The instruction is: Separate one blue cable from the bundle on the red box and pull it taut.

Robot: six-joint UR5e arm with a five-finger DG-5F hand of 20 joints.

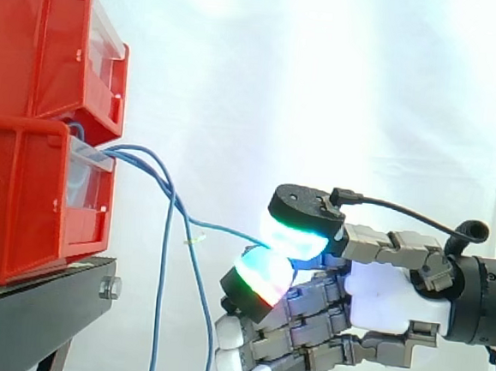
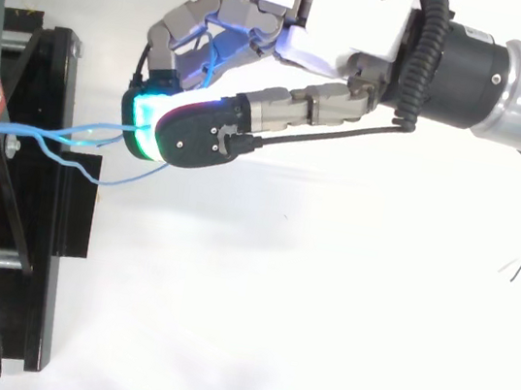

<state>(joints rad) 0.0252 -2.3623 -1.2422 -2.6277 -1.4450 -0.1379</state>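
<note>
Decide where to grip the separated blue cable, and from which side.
I would grip the blue cable on its free span, coming from the side opposite the red bin, as the hand does: there it runs nearly level, clear of the hanging cables.

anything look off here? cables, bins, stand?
Nothing damaged or spilled. The pinched blue cable runs from the lower red bin to the hand with a kink partway, not yet straight; the other blue cables hang loose.
</note>
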